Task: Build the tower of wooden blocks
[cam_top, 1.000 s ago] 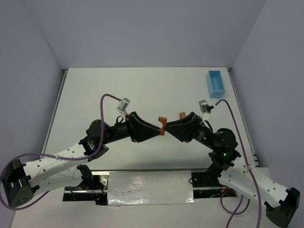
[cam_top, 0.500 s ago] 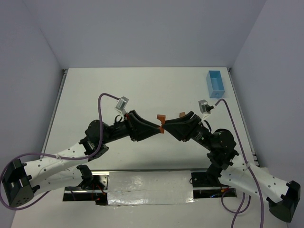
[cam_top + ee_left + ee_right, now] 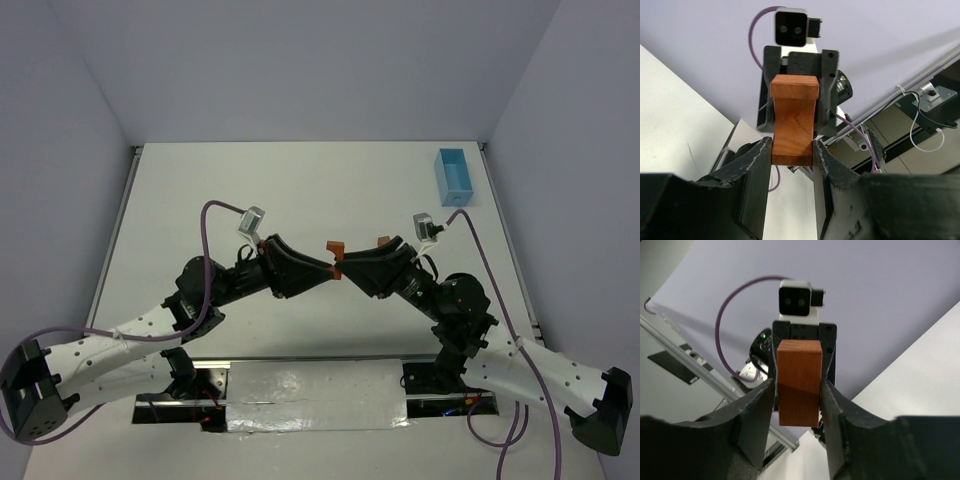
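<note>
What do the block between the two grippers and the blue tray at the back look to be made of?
Wood block: wood, reddish-brown with visible grain, smooth, probably stained or oiled. Blue tray: likely plastic, uniform light blue, matte; too small to be sure.

Robotics lab, enclosed test cell. Identifying features: left arm [image 3: 215,285] and right arm [image 3: 455,295] bolted to a foil-covered base plate [image 3: 315,392] on a white table [image 3: 300,180]; plain lavender partition walls [image 3: 300,70]; purple cables [image 3: 212,225] feeding wrist cameras [image 3: 250,219]; metal framing with loose wiring [image 3: 932,100] outside the cell.
</note>
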Controlling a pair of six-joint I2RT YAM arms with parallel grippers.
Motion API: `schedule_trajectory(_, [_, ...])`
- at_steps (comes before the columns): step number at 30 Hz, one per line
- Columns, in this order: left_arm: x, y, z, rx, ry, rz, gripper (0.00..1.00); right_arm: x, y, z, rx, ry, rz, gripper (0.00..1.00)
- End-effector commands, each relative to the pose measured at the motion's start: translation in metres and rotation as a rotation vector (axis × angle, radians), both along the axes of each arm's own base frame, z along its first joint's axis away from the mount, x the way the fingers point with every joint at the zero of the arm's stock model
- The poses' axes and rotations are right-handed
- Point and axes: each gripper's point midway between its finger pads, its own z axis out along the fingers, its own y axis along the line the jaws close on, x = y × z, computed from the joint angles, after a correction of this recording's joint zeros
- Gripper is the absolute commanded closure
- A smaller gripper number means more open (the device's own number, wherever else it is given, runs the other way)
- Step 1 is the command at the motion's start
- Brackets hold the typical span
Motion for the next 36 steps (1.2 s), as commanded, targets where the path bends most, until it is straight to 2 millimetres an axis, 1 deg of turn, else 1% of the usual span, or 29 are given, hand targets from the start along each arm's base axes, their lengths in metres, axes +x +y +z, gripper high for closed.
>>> schedule_trajectory(1, [0.000, 0.010, 0.014, -0.063, -0.017, 0.033, 1.00, 0.002, -0.017, 0.025, 0.098, -0.040, -0.068, 0.48])
schedule_trajectory(2, [0.000, 0.011, 0.012, -0.063, -0.014, 0.039, 1.00, 0.003, -0.017, 0.026, 0.101, -0.035, -0.071, 0.48])
schedule_trajectory(7, [0.000, 0.012, 0.016, -0.075, -0.019, 0.043, 1.00, 0.003, -0.015, 0.029, 0.116, -0.034, -0.061, 0.48])
schedule_trajectory(10, [0.000, 0.013, 0.018, -0.076, -0.020, 0.043, 1.00, 0.003, -0.009, 0.029, 0.102, -0.034, -0.050, 0.48])
schedule_trajectory(14, [0.001, 0.014, 0.018, -0.073, -0.019, 0.053, 1.00, 0.003, -0.006, 0.025, 0.100, -0.020, -0.050, 0.48])
schedule_trajectory(20, [0.003, 0.015, 0.017, -0.076, -0.012, 0.065, 1.00, 0.000, -0.002, 0.022, 0.100, -0.014, -0.030, 0.51])
schedule_trajectory(23, [0.002, 0.013, 0.016, -0.077, -0.006, 0.048, 1.00, 0.003, -0.002, 0.022, 0.109, -0.008, -0.048, 0.58])
schedule_trajectory(26, [0.002, 0.010, 0.011, -0.071, 0.005, 0.039, 1.00, 0.005, -0.003, 0.023, 0.110, -0.007, -0.062, 0.68])
schedule_trajectory(27, [0.003, 0.009, 0.010, -0.068, 0.009, 0.039, 0.99, 0.005, -0.004, 0.023, 0.112, -0.013, -0.067, 0.73])
schedule_trajectory(28, [0.003, 0.009, 0.009, -0.068, 0.010, 0.037, 0.96, 0.006, -0.004, 0.023, 0.111, -0.015, -0.070, 0.76])
schedule_trajectory(29, [0.002, 0.009, 0.008, -0.068, 0.009, 0.032, 0.88, 0.008, -0.003, 0.021, 0.098, -0.009, -0.084, 0.85])
schedule_trajectory(30, [0.002, 0.009, 0.006, -0.068, 0.011, 0.032, 0.81, 0.010, -0.004, 0.021, 0.095, -0.008, -0.092, 0.88])
schedule_trajectory(31, [0.003, 0.008, 0.005, -0.065, 0.014, 0.035, 0.58, 0.011, -0.005, 0.020, 0.088, -0.009, -0.102, 0.89])
schedule_trajectory(32, [0.004, 0.009, 0.003, -0.058, 0.019, 0.045, 0.45, 0.017, -0.005, 0.011, 0.044, 0.002, -0.138, 0.92])
schedule_trajectory(33, [0.009, 0.008, -0.007, -0.017, 0.048, 0.061, 0.32, 0.020, -0.007, 0.013, 0.027, 0.001, -0.159, 0.95])
schedule_trajectory(34, [0.015, 0.012, -0.010, 0.003, 0.064, 0.104, 0.09, 0.025, -0.009, 0.001, -0.038, 0.026, -0.193, 0.96])
schedule_trajectory(35, [0.021, 0.014, -0.012, 0.031, 0.087, 0.140, 0.01, 0.032, -0.013, -0.005, -0.093, 0.017, -0.243, 0.96])
schedule_trajectory(36, [0.033, 0.018, -0.045, 0.155, 0.178, 0.194, 0.01, 0.042, -0.027, 0.003, -0.104, 0.028, -0.323, 0.97])
